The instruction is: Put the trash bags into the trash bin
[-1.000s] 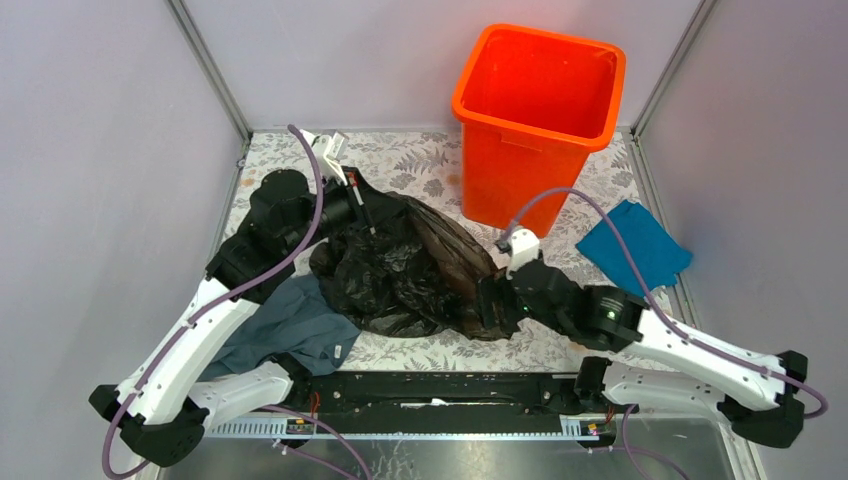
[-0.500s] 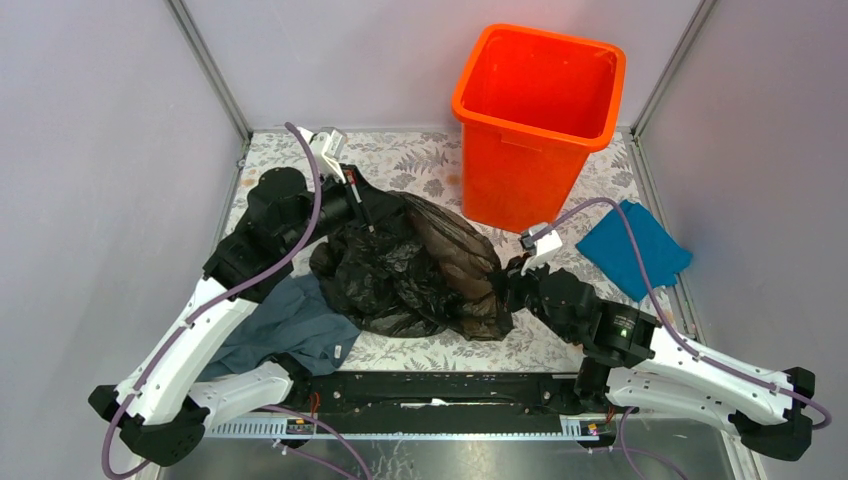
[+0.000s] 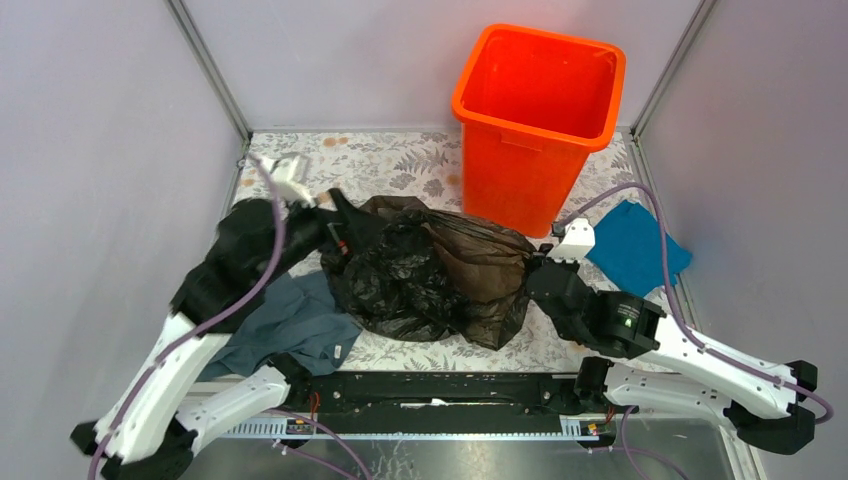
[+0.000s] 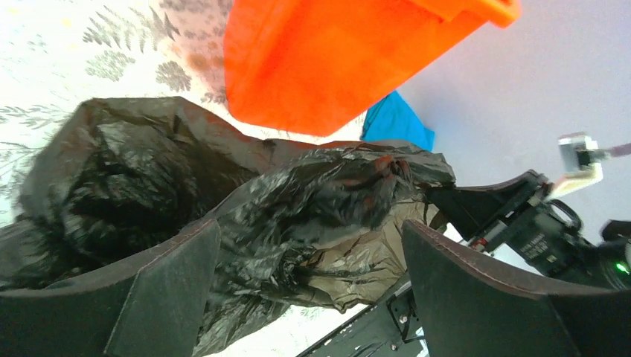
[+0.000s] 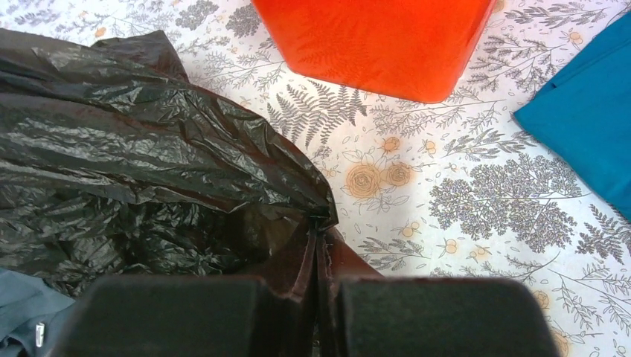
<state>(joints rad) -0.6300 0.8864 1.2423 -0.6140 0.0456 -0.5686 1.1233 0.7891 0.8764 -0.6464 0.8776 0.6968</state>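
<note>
right gripper (image 5: 320, 249) clamps the bag (image 3: 430, 275) at its right end, left gripper (image 4: 309, 230) spread apart at the left, bag lying crosswise before the bin (image 3: 530, 130).

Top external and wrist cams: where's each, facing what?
Top external: overhead behind bases, looking down; both arms, crinkly black plastic trash bags, tall orange plastic bin.
Left wrist: faces across bags toward bin; open left gripper frames them.
Right wrist: low, faces bin base; shut right gripper pinches bag.
Shared: bags and bin in all.
</note>
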